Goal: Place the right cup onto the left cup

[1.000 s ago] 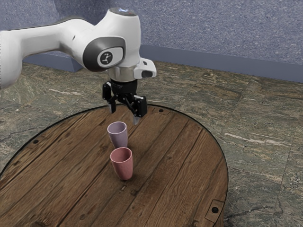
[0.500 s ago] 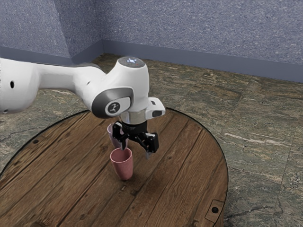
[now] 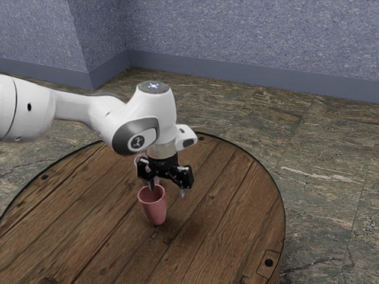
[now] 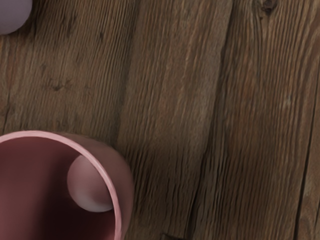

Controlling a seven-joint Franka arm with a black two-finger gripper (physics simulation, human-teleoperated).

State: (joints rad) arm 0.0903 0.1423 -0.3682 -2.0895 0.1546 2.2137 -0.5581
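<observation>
Fingers apart, my gripper (image 3: 167, 189) is low over the table beside the pink cup's (image 3: 154, 211) rim. One fingertip overlaps the cup's far rim in the exterior view; whether it touches is unclear. The other fingertip stands clear of it, toward the exterior view's right. The pink cup is upright. Mostly hidden behind the gripper is the lilac cup (image 3: 139, 160). In the wrist view the pink cup (image 4: 122, 175) shows its open mouth and inner bottom, with an edge of the lilac cup (image 4: 12, 14) apart from it.
Both cups stand on a round wooden table (image 3: 231, 207) with a dark rim and small metal plates near its edge. Stone floor (image 3: 325, 160) and a blue-grey wall (image 3: 254, 41) lie beyond.
My hand has come down over the table toward the pink cup, lately shifting toward the exterior view's left. It now covers most of the lilac cup. The pink cup has stayed put.
</observation>
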